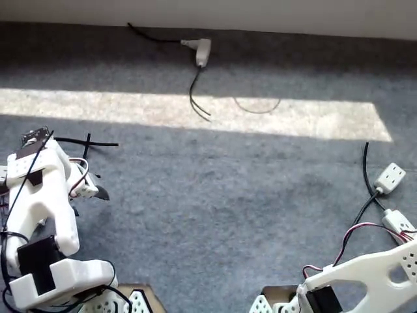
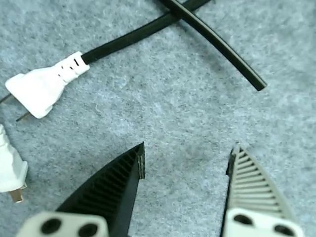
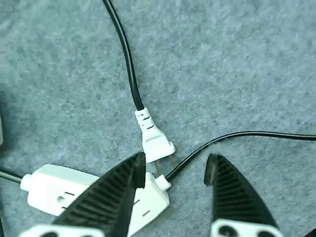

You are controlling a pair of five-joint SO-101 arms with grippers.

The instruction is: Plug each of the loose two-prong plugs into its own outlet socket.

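In the left wrist view a white two-prong plug [image 2: 42, 89] on a black cord lies loose on the grey carpet. A second white plug [image 2: 10, 170] sits at the edge. My left gripper [image 2: 187, 153] hangs open over bare carpet, apart from both plugs. In the right wrist view another white plug [image 3: 155, 138] lies with its bare prongs pointing at a white outlet block [image 3: 98, 192]. My right gripper [image 3: 176, 163] is open, its fingertips astride those prongs. From above, white outlet blocks [image 1: 391, 176] [image 1: 399, 222] lie at the far right, and the left gripper [image 1: 94, 190] at the left.
A white plug piece [image 1: 203, 51] with thin dark cords lies at the back near the wall. Black cords [image 2: 212, 34] cross by the left gripper. A bright sunlit band [image 1: 195, 111] runs across the carpet. The left arm [image 1: 39, 215] and right arm [image 1: 365, 274] occupy the front corners.
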